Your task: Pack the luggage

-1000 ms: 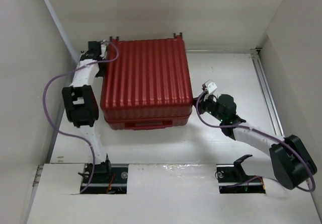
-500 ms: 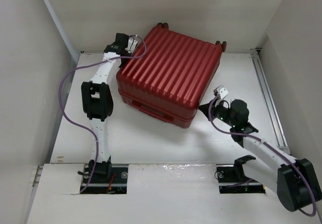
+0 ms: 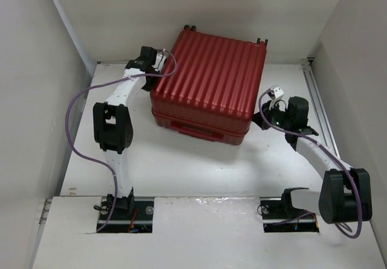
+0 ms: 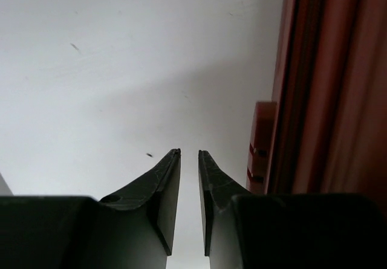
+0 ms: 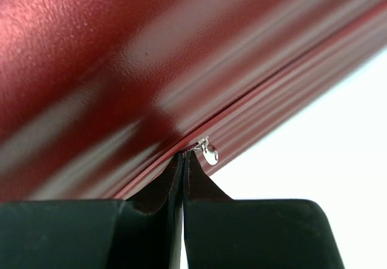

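Fingers of the right gripper (image 5: 183, 155) are pressed together, tips on the luggage (image 3: 208, 81) seam beside a silver zipper pull (image 5: 210, 154). The left gripper (image 4: 188, 154) shows a narrow gap, empty. The luggage, upper centre, lies less skewed than half a second earlier.

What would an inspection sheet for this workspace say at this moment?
Surface: white table, a few small dark specks.
Job's things: luggage closed, lying flat, turned askew.
Clutter: nothing seen.
Grippers: left gripper beside the luggage, fingers a narrow gap apart, empty; right gripper shut, tips at the seam by the silver zipper pull.
Cables: purple cables loop loosely along each arm.
Surroundings: white walls on three sides.
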`<state>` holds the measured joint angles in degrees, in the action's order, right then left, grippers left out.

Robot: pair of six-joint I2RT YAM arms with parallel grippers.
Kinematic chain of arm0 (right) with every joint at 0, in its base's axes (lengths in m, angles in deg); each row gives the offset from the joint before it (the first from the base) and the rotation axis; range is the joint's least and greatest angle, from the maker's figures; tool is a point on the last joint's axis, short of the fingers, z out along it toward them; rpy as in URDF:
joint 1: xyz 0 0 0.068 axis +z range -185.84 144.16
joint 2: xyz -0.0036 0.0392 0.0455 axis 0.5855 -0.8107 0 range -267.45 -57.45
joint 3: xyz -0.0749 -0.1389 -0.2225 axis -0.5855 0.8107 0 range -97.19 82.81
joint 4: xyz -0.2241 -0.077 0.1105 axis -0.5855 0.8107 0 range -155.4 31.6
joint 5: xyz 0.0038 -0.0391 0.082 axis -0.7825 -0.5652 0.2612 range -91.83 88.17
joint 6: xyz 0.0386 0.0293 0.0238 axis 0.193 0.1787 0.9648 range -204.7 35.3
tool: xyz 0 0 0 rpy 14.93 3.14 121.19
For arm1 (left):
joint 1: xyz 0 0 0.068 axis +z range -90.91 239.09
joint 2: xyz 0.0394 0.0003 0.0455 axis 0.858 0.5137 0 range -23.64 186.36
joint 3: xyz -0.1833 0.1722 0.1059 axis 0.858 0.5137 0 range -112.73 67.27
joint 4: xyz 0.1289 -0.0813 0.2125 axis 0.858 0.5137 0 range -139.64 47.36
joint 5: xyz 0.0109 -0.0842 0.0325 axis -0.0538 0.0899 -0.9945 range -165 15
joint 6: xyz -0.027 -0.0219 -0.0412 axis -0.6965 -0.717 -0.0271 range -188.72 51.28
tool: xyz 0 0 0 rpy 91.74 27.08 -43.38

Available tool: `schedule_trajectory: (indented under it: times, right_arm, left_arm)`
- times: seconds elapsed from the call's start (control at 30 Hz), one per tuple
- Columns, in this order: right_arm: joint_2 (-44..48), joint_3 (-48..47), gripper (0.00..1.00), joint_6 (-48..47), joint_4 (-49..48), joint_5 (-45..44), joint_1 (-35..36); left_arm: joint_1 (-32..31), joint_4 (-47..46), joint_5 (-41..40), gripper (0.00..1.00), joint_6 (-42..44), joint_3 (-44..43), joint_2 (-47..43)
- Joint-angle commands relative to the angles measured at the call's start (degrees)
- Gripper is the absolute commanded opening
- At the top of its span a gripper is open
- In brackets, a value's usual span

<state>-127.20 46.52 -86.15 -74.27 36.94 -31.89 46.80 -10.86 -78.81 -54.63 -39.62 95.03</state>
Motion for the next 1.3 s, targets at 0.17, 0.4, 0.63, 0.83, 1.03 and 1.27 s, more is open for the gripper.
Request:
schedule_trajectory:
  times: [0.17, 0.4, 0.63, 0.83, 1.03, 1.27]
  right_arm:
    - [-5.39, -8.09, 0.02, -4.26, -5.12, -2.12, -0.87]
    - [1.1, -12.48, 0.53, -5.67, 11.3, -12.82, -6.75]
    - [-0.2, -24.96, 0.58, -7.16, 27.06, -22.59, -8.08]
    - [-9.25, -34.08, 0.57, -5.93, 26.79, -22.68, -10.97]
    - [-22.6, -43.68, 0.55, -5.93, 29.51, -24.0, -11.5]
    - [-35.18, -49.22, 0.53, -5.14, 19.69, -3.98, -11.34]
  left_arm:
    - [-19.08, 10.43, 25.61, 0.15, 1.56, 6.87, -6.26]
    - [-19.08, 9.82, 25.61, 0.15, 1.04, 7.4, -7.31]
    - [-19.08, 9.29, 26.75, 0.15, 1.03, 6.87, -7.31]
    - [-19.61, 5.78, 26.75, 0.15, -0.11, 5.82, -6.79]
    - [-19.61, 2.0, 27.37, 0.17, -2.48, 7.92, -8.63]
    - [-19.61, -7.4, 25.62, 0.22, -6.35, 20.57, -20.92]
